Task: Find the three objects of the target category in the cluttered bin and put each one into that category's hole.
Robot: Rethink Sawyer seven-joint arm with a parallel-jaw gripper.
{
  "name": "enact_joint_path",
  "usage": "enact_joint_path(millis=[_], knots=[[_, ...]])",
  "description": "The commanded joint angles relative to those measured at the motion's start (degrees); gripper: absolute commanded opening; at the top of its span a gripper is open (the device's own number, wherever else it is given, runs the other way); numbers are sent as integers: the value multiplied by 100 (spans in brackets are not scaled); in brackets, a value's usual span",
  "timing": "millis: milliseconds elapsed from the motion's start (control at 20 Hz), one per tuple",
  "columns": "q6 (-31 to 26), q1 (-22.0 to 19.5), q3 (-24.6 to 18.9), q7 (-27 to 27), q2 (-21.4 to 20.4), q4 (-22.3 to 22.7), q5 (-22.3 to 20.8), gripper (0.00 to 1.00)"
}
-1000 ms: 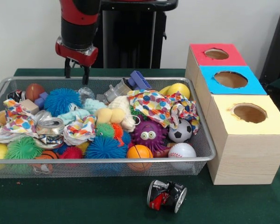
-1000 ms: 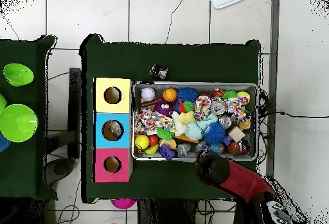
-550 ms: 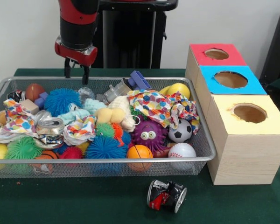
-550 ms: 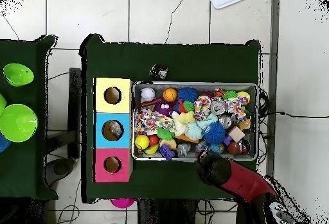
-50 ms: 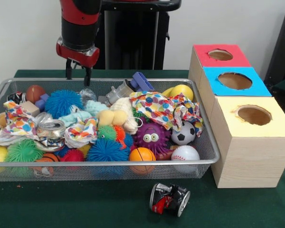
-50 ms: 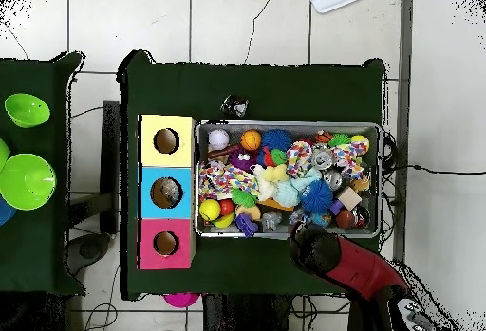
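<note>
A wire mesh bin [image 5: 133, 163] holds several jumbled toys: spiky balls, a purple googly-eyed ball [image 5: 153, 137], a soccer ball [image 5: 183, 133], a baseball [image 5: 185, 153], patterned cloths and a crushed silver can [image 5: 51, 128]. My gripper [image 5: 77, 75] hangs open and empty over the bin's back edge, left of the middle, just above a crumpled clear plastic piece [image 5: 88, 94]. To the right stand three boxes with a red hole [image 5: 220, 54], a blue hole [image 5: 234, 80] and a yellow hole [image 5: 254, 115]. In the overhead view my arm [image 6: 332, 259] hides the gripper.
A crushed red and black can [image 5: 169, 198] lies on the green table in front of the bin, also seen in the overhead view as the can [image 6: 234, 106]. Green bowls [image 6: 26, 111] sit on a separate table at the left.
The gripper has held still over the bin's back edge, left of the middle. Nothing in the bin has moved.
</note>
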State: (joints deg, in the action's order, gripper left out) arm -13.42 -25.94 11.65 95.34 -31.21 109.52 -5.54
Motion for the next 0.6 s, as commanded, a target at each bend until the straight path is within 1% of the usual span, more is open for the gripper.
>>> enact_joint_path(millis=[50, 250, 450, 600], knots=[[505, 84, -595, 1055, 490, 34, 134, 100], [447, 148, -566, 1070, 475, 7, 160, 100], [263, 286, -477, 1095, 396, -22, 211, 100], [286, 316, -478, 1119, 434, -35, 237, 100]])
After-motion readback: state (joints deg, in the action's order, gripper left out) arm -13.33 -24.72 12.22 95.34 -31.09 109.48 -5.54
